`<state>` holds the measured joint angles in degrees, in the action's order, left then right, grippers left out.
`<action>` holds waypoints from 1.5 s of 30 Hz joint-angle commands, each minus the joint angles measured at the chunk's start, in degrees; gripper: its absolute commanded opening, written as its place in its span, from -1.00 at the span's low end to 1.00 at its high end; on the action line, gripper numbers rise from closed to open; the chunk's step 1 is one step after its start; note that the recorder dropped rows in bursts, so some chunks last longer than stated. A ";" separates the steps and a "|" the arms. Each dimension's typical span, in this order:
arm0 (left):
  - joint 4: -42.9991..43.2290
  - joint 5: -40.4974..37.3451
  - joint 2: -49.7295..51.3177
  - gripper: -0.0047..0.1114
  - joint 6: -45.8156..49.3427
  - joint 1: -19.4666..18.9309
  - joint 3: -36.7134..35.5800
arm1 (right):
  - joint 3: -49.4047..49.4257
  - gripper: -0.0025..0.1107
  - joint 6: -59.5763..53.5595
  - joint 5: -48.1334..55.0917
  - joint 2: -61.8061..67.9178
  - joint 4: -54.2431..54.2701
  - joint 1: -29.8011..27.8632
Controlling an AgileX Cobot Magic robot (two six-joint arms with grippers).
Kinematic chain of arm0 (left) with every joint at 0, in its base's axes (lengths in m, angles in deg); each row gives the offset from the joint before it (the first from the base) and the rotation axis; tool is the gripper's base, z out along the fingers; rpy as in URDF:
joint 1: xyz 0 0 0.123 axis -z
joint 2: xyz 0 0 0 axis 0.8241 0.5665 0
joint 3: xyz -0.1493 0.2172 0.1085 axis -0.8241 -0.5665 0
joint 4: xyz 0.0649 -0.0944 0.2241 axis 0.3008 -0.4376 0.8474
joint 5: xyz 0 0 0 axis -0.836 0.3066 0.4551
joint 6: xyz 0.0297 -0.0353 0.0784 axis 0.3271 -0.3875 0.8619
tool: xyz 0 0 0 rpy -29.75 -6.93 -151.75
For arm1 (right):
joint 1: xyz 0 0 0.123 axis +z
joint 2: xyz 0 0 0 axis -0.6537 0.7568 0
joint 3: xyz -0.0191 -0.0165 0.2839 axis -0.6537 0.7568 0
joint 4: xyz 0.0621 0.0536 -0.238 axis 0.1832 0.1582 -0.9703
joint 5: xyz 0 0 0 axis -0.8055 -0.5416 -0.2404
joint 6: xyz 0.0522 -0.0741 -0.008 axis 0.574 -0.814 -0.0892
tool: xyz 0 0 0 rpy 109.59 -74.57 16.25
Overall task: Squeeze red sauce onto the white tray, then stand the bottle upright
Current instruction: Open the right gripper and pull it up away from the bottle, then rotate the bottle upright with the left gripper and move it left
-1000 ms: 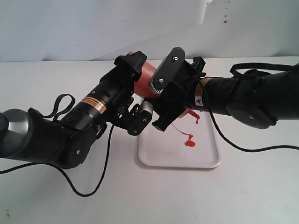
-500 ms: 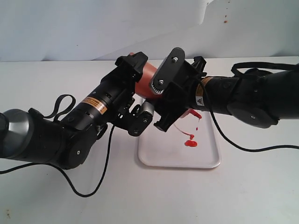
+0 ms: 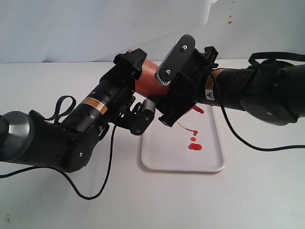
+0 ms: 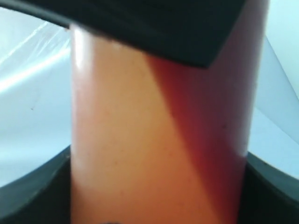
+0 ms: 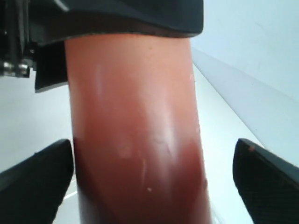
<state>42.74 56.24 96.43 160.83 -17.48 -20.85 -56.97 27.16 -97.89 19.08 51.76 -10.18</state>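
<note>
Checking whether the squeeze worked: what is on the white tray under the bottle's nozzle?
Red sauce: a larger blob and a smaller one on the white tray, a third drop nearer the nozzle. The tray's far end is hidden behind the right arm.

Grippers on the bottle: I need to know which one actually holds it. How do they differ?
The left gripper clamps both sides of the bottle; the right gripper stands open, one pad clear of it. The left gripper holds farther from the nozzle than the right gripper. Both surround the tilted bottle.
</note>
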 commanded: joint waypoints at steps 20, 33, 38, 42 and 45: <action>-7.35 6.03 -0.76 -0.92 -1.04 -0.09 0.27 | -0.33 0.55 0.30 17.32 -17.71 7.54 0.85; -13.10 6.14 -0.76 -0.92 -6.55 -0.09 -1.14 | -0.33 0.55 0.78 36.50 -33.15 -7.86 0.85; -13.16 6.37 -0.76 -0.92 -22.28 -0.09 -2.06 | -0.33 0.51 4.77 47.78 -35.27 -9.91 0.85; -13.02 6.57 -0.76 -0.92 -25.17 -0.09 -4.31 | 0.07 0.43 8.61 46.92 -36.66 -11.76 0.85; -11.16 6.57 -0.76 -0.92 -30.80 -0.09 -6.02 | 0.07 0.37 10.77 46.69 -37.07 -11.99 0.85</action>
<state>30.02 59.12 96.43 136.96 -17.48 -25.87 -56.97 35.72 -50.97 -17.27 40.71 -9.42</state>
